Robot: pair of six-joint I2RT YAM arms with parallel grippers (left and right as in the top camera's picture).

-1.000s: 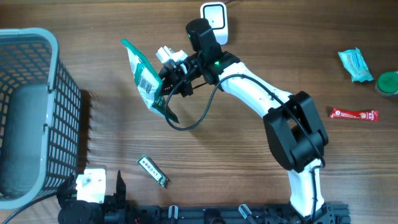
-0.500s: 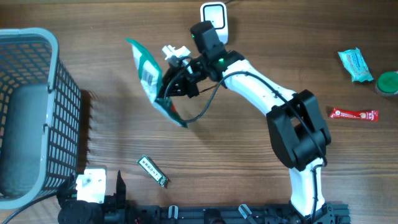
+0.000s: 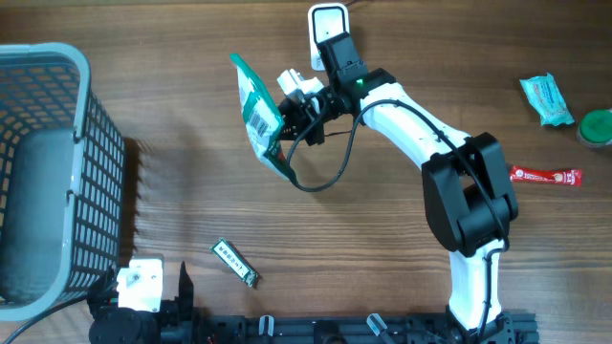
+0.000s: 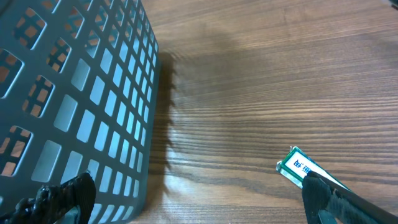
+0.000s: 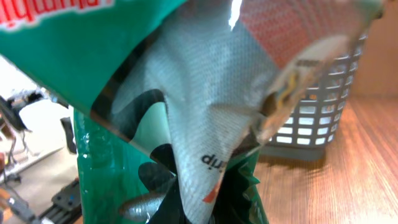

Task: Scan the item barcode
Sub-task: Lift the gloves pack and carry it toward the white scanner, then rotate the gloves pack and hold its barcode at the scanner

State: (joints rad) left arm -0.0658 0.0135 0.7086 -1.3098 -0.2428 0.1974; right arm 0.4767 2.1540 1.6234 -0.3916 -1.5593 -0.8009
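Observation:
A green and white pouch (image 3: 256,113) hangs above the table, its barcode label (image 3: 259,120) showing from above. My right gripper (image 3: 290,117) is shut on the pouch's right edge. The right wrist view is filled by the crumpled pouch (image 5: 186,87), pinched in the right gripper (image 5: 205,202). A white scanner (image 3: 328,21) stands at the far edge, just right of and behind the pouch. My left gripper (image 3: 158,287) rests at the near left edge. In its own view the left gripper (image 4: 199,205) is open with nothing between its fingers.
A grey mesh basket (image 3: 43,67) fills the left side, close to my left gripper (image 4: 81,87). A small green and white packet (image 3: 235,262) lies near the front (image 4: 300,167). At the right lie a teal packet (image 3: 547,98), a green round thing (image 3: 597,127) and a red sachet (image 3: 543,175).
My right arm has carried the pouch to the right and a little towards the far edge, closer to the white scanner. The left arm has not moved.

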